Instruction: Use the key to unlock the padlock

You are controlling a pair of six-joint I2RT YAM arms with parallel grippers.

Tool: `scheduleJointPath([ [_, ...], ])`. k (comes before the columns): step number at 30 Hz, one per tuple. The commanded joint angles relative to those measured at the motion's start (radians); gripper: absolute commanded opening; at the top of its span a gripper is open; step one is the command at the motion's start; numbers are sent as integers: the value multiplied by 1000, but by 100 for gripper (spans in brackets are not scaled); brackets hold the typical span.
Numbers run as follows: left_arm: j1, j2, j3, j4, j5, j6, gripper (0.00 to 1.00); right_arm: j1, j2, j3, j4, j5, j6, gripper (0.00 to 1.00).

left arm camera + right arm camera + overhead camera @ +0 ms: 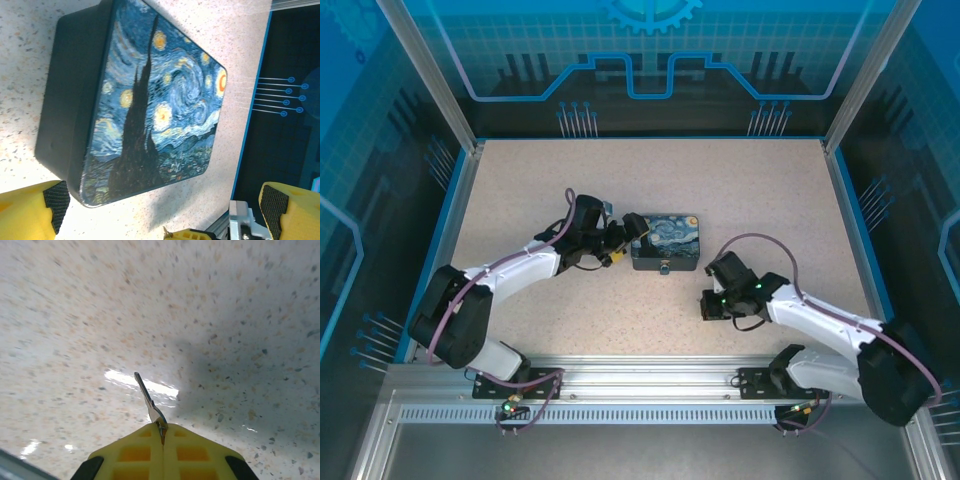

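My right gripper (162, 434) pinches the head of the key (146, 395), whose blade points out over the table (225, 315), in front and to the right of the painted box (665, 240). The padlock (665, 267) sits on the box's near side, apart from the key. My left gripper (620, 245) is spread wide at the box's left end, holding nothing. I judge that the key is gripped, but inserting and turning are not yet done.

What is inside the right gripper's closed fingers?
The key: its thin silvery blade sticks out from the right gripper, above the speckled table. Its head is covered by the yellow fingers and cannot be seen.
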Motion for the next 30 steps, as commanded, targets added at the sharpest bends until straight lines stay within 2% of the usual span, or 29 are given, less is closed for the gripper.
scheduleJointPath([
  [1, -10, -20, -20, 53, 45, -17, 99, -47, -67, -12, 19, -98, 14, 0],
  [7, -57, 1, -21, 181, 97, -55, 99, -110, -126, 25, 42, -199, 32, 0],
  [14, -112, 45, -34, 370, 143, -86, 98, -140, -83, 124, 92, -274, 75, 0],
  [21, -156, 116, -54, 513, 175, -127, 80, -152, -33, 179, 146, -308, 115, 0],
  [27, -164, 180, -82, 669, 188, -193, 58, -173, -11, 186, 191, -344, 161, 0],
  [30, -170, 204, -82, 709, 197, -209, 52, -184, -4, 186, 206, -357, 177, 0],
])
